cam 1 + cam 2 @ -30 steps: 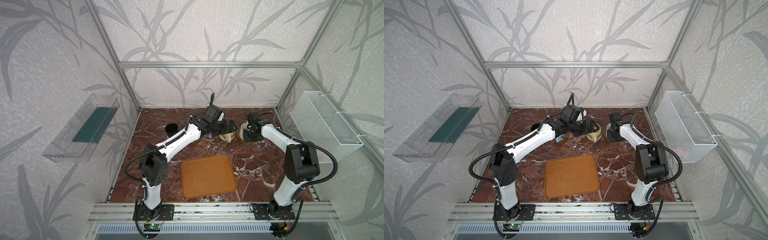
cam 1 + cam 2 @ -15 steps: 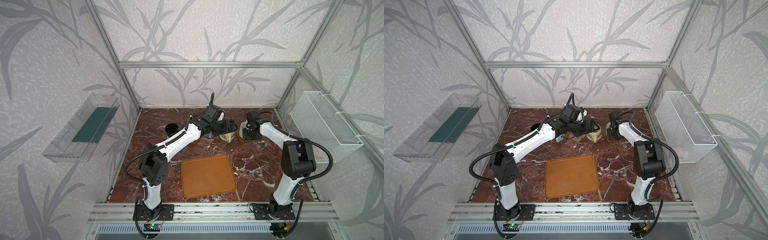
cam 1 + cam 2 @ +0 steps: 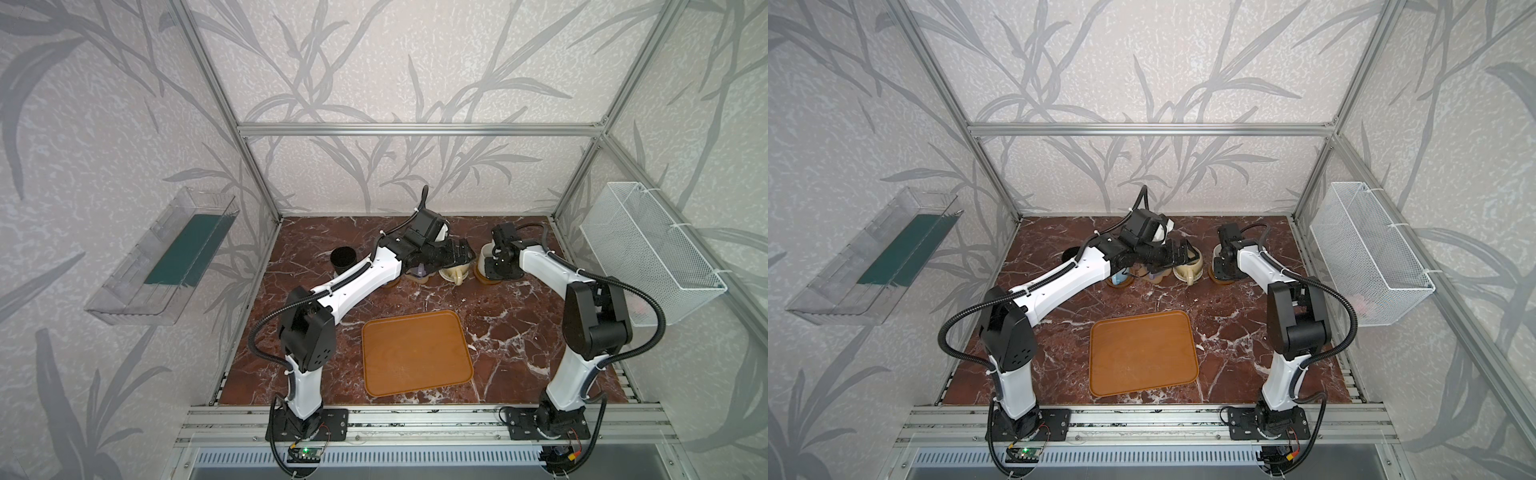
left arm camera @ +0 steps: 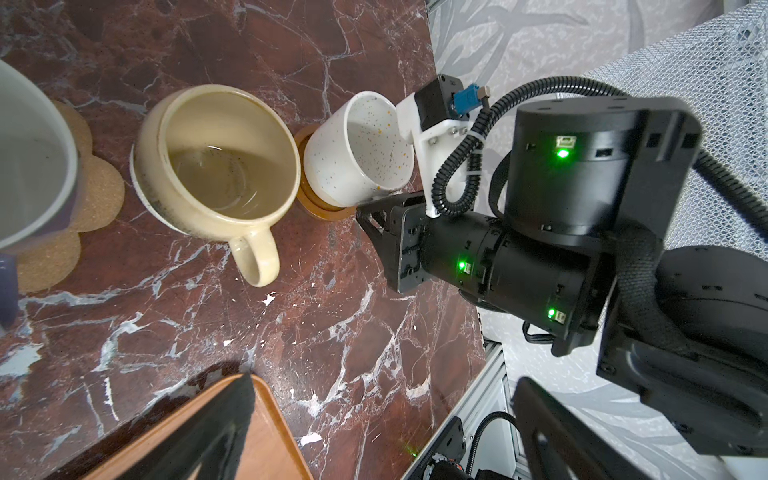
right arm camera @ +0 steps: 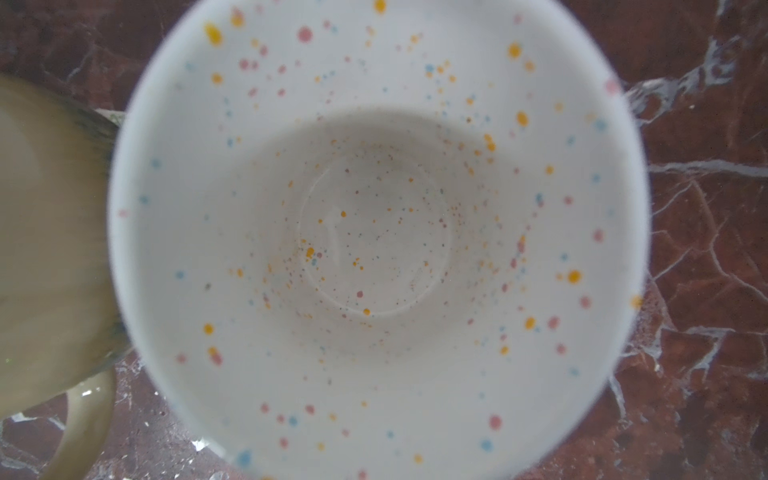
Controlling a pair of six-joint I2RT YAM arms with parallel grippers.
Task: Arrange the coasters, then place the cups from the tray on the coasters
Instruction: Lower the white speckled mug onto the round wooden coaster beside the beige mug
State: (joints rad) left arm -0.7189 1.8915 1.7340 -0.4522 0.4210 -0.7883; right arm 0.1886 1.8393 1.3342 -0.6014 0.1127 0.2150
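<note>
The tray (image 3: 415, 353) lies bare by the middle of the near edge of the worktop (image 3: 519, 332), and the cups stand in a row along the far edge, so this looks like the last placement. The speckled white cup (image 4: 357, 149) is at the right end of that row. Its base is on a brown wooden disc (image 4: 309, 199), and in the left wrist view it seems to lean rather than sit flat. The right pincer (image 4: 372, 208) is closed against the cup's hidden side, apparently clamped on its handle or wall, though its fingers are out of sight. The left pincer (image 4: 382, 378) hangs with its fingers wide apart, gripping nothing, above the middle of the row near the tan-yellow cup (image 4: 216, 158). The main danger is letting go while the speckled cup is tilted: it could rock down hard, skid the disc across the polished stone, or settle half off the disc, since more of the disc shows on one side. The tan-yellow cup's rim is just beside the speckled cup, so a sideways nudge from the opening fingers could knock the two together. A finger caught in the handle could drag the cup along as the arm lifts. The two arms are also close, so a careless rise by the right one could strike the left pincer. That in turn could disturb the lavender cup (image 4: 29, 137) on its flower-shaped coaster (image 4: 97, 195).
</note>
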